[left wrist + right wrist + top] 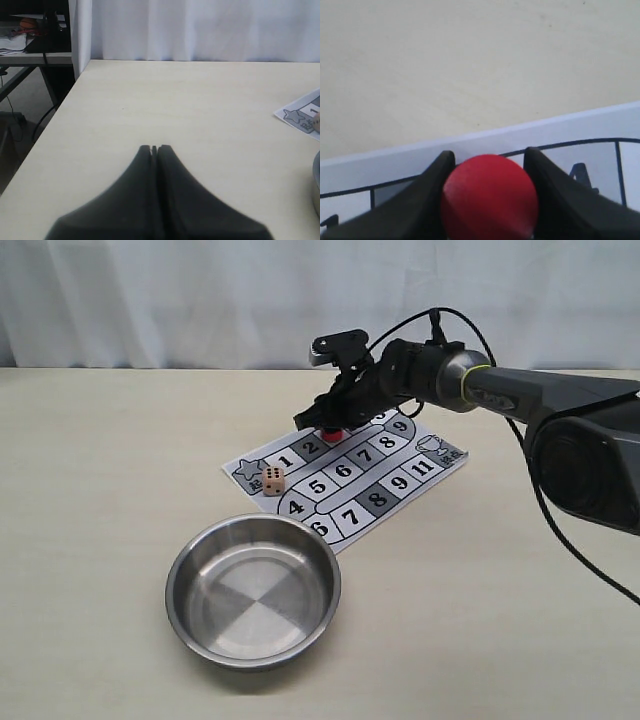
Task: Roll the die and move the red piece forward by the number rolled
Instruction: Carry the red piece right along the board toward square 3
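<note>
Steel bowl (172, 580) lay in front; the right gripper (490, 154), closed on the red piece (490, 200), probably needed a straight, gentle lift.

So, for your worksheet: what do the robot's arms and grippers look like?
The right arm is dark grey, with a silvery joint, a yellow-green ring and a black cable looping over it. The right gripper and left gripper are both black, with wedge-shaped tapering fingers.
</note>
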